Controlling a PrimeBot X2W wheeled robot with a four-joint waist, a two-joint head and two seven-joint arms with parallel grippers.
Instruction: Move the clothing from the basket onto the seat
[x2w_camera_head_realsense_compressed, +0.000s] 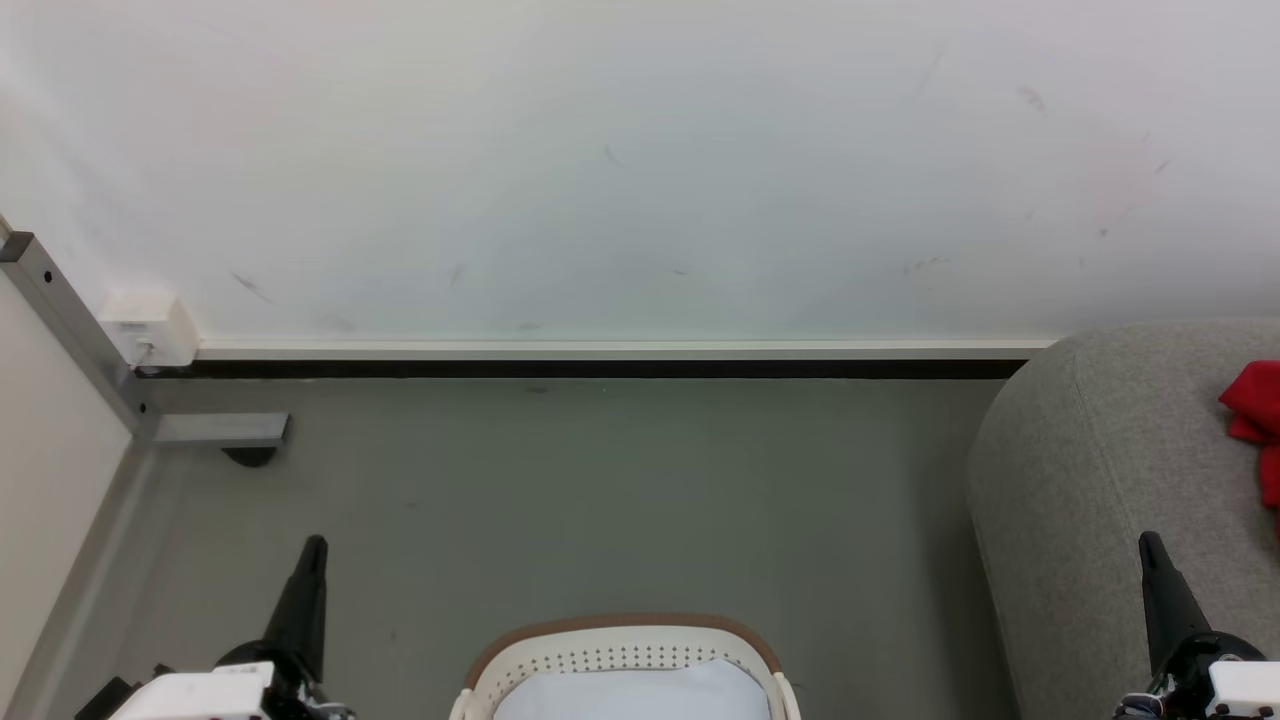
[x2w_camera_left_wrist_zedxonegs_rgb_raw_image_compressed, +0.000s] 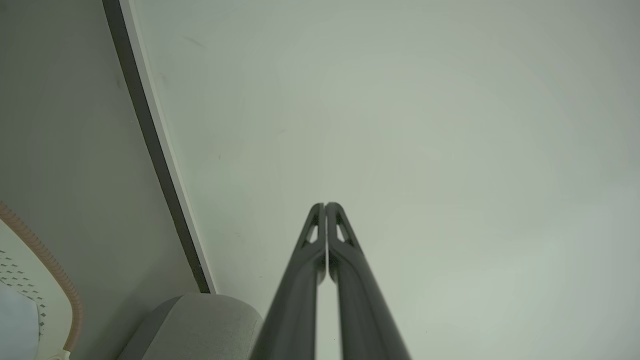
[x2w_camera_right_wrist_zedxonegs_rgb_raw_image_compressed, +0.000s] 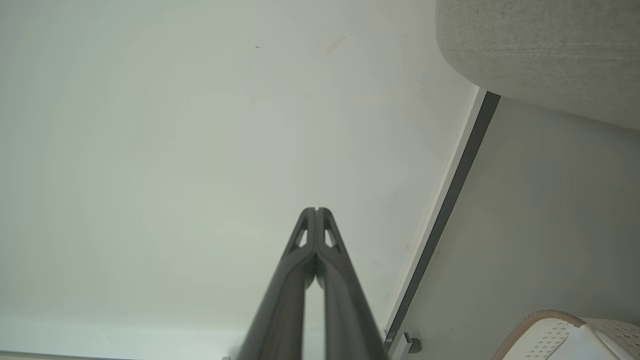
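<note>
The cream basket (x2w_camera_head_realsense_compressed: 625, 655) with its brown rim stands on the floor at the bottom middle of the head view, with pale fabric (x2w_camera_head_realsense_compressed: 630, 695) inside it. Its rim also shows as the basket (x2w_camera_left_wrist_zedxonegs_rgb_raw_image_compressed: 45, 260) in the left wrist view and as the basket (x2w_camera_right_wrist_zedxonegs_rgb_raw_image_compressed: 550, 332) in the right wrist view. The grey seat (x2w_camera_head_realsense_compressed: 1100, 480) fills the right side, with red clothing (x2w_camera_head_realsense_compressed: 1258, 420) lying on it at the frame's edge. My left gripper (x2w_camera_head_realsense_compressed: 313, 545) is shut and empty, left of the basket. My right gripper (x2w_camera_head_realsense_compressed: 1150, 540) is shut and empty, in front of the seat.
A white wall (x2w_camera_head_realsense_compressed: 640, 170) with a dark skirting strip (x2w_camera_head_realsense_compressed: 600, 369) runs behind the grey floor (x2w_camera_head_realsense_compressed: 600, 500). A metal frame leg (x2w_camera_head_realsense_compressed: 215, 428) and a white socket box (x2w_camera_head_realsense_compressed: 150, 328) stand at the left. Both wrist views point at the wall.
</note>
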